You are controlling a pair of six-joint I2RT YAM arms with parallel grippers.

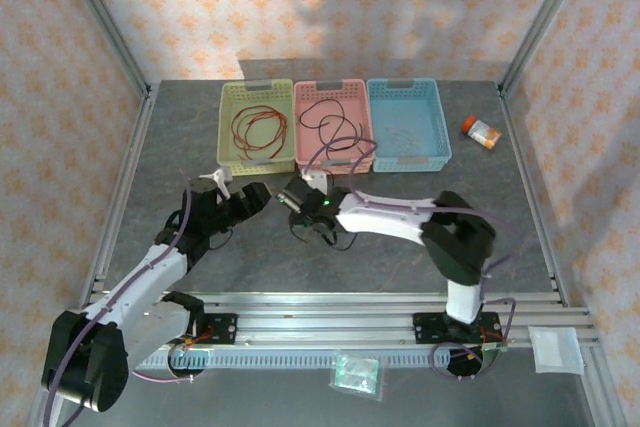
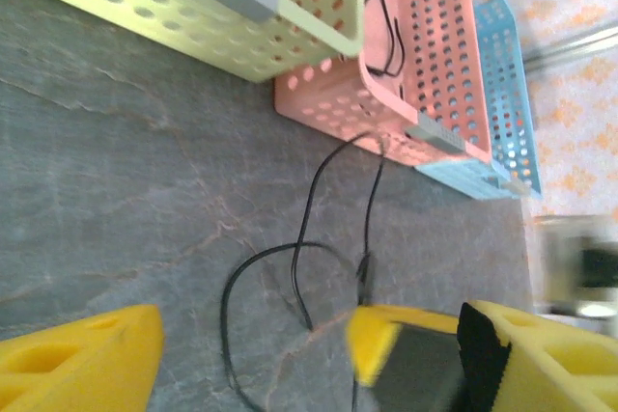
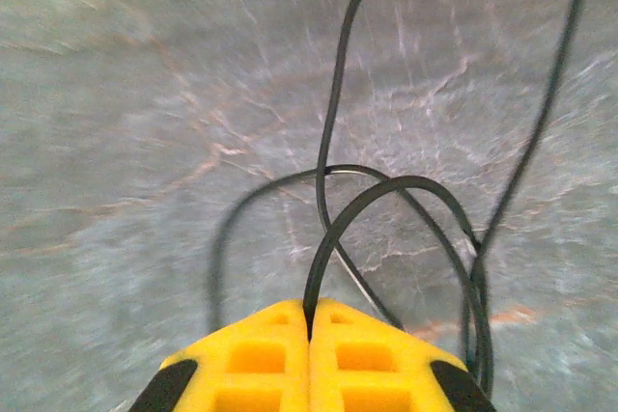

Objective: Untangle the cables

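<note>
Both reach low over the table (image 1: 500, 197), right hand (image 3: 309, 323) clenched on black cable (image 3: 328, 142), left hand (image 2: 251, 354) released.

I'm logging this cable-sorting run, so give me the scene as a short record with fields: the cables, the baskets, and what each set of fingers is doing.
Loose cable: black cable, looped on the grey table in front of the baskets
Right gripper: fingers shut on the black cable
Left gripper: fingers open, holding nothing, near the same loop
Green basket: red cable inside
Pink basket: dark cable inside
Blue basket: contents too faint to tell
Other: orange bottle on the table, right of the baskets
</note>
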